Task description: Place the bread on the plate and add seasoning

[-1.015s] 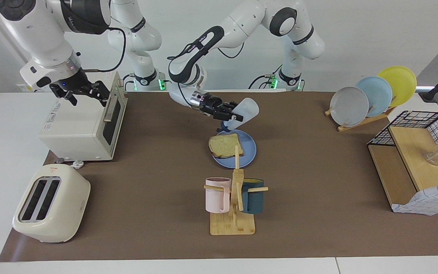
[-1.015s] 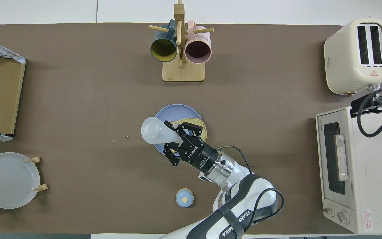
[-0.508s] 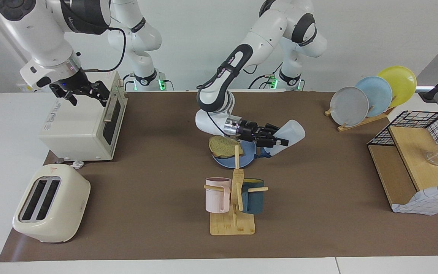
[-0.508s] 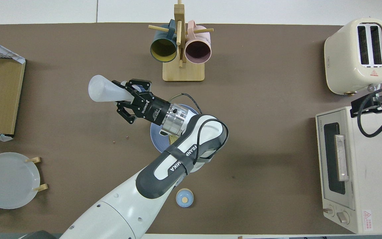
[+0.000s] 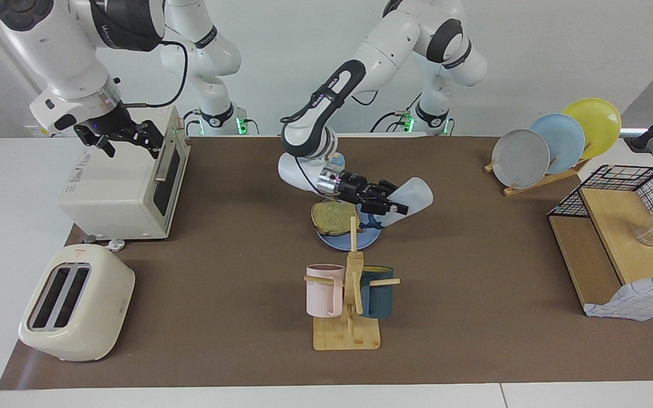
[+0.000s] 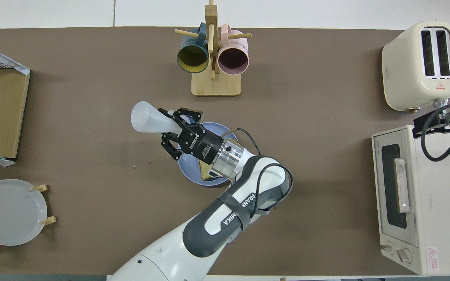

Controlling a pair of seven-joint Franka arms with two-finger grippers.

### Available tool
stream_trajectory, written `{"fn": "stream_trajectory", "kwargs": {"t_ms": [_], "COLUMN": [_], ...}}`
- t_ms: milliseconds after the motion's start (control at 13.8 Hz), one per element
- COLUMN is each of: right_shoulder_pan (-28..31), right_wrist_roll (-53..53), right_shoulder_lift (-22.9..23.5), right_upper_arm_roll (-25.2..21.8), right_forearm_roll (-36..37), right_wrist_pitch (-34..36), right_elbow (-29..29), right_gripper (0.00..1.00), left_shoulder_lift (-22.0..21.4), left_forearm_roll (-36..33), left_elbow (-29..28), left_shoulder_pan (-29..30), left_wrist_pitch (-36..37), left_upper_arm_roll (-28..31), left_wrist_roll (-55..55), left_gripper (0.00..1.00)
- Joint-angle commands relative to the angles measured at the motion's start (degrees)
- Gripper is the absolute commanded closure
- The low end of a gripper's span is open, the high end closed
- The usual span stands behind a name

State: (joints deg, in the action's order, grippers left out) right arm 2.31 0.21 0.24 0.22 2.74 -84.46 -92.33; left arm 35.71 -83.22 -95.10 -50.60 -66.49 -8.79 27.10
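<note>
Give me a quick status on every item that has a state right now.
Bread: lying on plate.
Bottle: tilted, cap down, over plate's edge.
Left claw: shut on bottle.
Right claw: open, waiting over oven.
Oven door: closed.
Mugs: hanging on rack.

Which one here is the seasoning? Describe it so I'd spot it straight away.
Start at the wooden mug stand, then look just nearer the robots to the blue plate with bread. Over the plate's edge, the left gripper holds a tilted bottle: translucent white, blue-capped.

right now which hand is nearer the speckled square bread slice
Left. The left hand hangs over the blue plate's edge beside the bread; the right hand waits above the toaster oven.
</note>
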Motion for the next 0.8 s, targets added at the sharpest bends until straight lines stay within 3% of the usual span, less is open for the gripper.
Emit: {"fn": "stream_trajectory", "kwargs": {"t_ms": [0, 145, 363, 725], "right_shoulder_pan": [0.5, 0.5, 0.5, 0.5], "right_wrist_roll": [-1.3, -1.3, -1.3, -1.3], "right_shoulder_lift": [-1.0, -1.0, -1.0, -1.0], "right_upper_arm_roll": [0.1, 0.1, 0.1, 0.1], "right_forearm_roll": [-0.7, -0.7, -0.7, -0.7], "right_wrist_pitch": [-1.0, -1.0, -1.0, -1.0], "right_elbow": [-1.4, -1.4, -1.4, -1.4], "right_gripper": [0.0, 0.0, 0.0, 0.0], "left_shoulder_lift": [0.2, -1.1, -6.9, -11.0], "left_forearm_roll": [4.1, 5.5, 10.1, 11.8], "left_elbow": [1.1, 1.3, 1.0, 1.0], "left_shoulder_pan": [-3.6, -3.4, -2.9, -0.9], "left_wrist_pitch": [1.5, 1.4, 0.9, 0.0], "left_upper_arm_roll": [0.8, 0.7, 0.6, 0.5], "left_wrist_roll": [0.2, 0.4, 1.1, 1.1], "left_gripper": [1.0, 1.0, 1.0, 1.0]}}
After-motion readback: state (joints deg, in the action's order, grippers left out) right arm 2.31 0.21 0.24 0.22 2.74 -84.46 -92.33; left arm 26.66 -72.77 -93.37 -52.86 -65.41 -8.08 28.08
